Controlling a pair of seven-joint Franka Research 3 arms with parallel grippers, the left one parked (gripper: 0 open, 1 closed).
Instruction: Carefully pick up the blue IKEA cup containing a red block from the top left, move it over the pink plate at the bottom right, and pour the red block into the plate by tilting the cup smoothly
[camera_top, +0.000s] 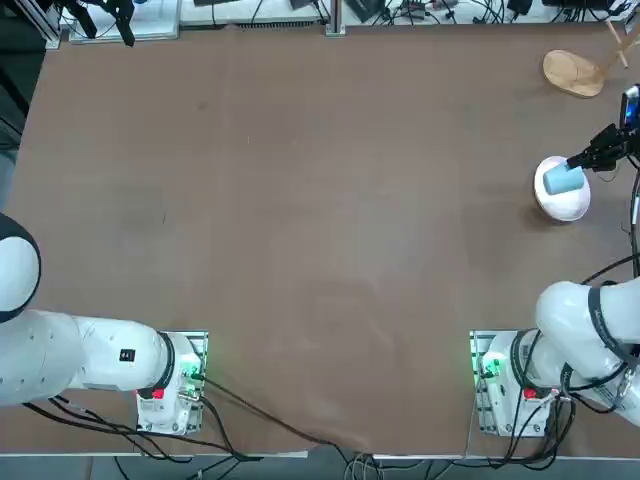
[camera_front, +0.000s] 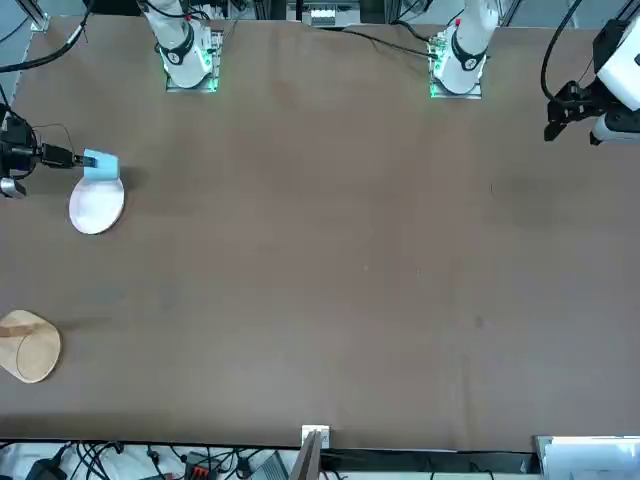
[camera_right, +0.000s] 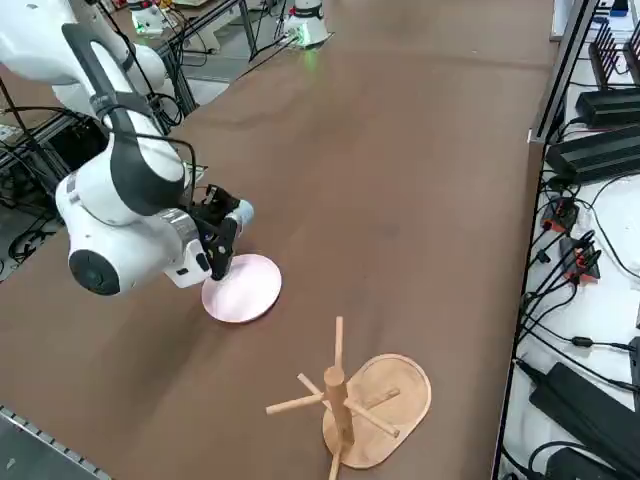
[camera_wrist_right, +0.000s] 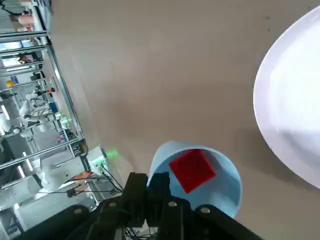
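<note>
Right wrist view showed your right gripper (camera_wrist_right: 148, 179) pinching the blue cup (camera_wrist_right: 224, 192) by its rim; light, stiff plastic, it probably could slip.

Light-blue cup (camera_wrist_right: 227, 187); bright red block (camera_wrist_right: 192, 170); pale pink plate (camera_right: 242, 288); brown table (camera_top: 300, 220); black fingers (camera_wrist_right: 159, 186).

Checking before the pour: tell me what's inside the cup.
The red block is in the cup. Whatever lies beneath the block is covered and can't be seen.
</note>
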